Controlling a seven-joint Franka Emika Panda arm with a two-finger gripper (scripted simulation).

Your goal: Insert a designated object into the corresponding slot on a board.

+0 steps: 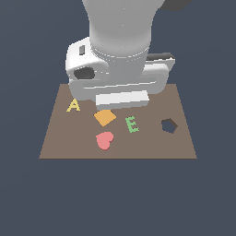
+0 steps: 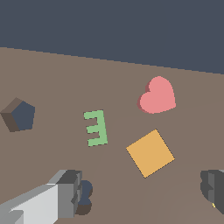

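— Where's the heart [image 1: 104, 140]?

— Flat on the board [image 1: 60, 143], just beside the orange square [image 1: 105, 117], untouched. It isn't inserted yet.

— And the gripper [image 2: 140, 197]?

— Above the board, spread wide, empty; grasp, carry and insertion all remain.

— Its slot [image 2: 84, 197]?

— Possibly that dark lobed hole behind a finger [image 2: 65, 192], mostly hidden. The arm blocks it from outside.

On the board [image 1: 60, 143], the heart [image 1: 104, 140] lies just before the square [image 1: 105, 117], apparently apart, with the letter E [image 1: 132, 124] between it and the angular hole [image 1: 169, 125].
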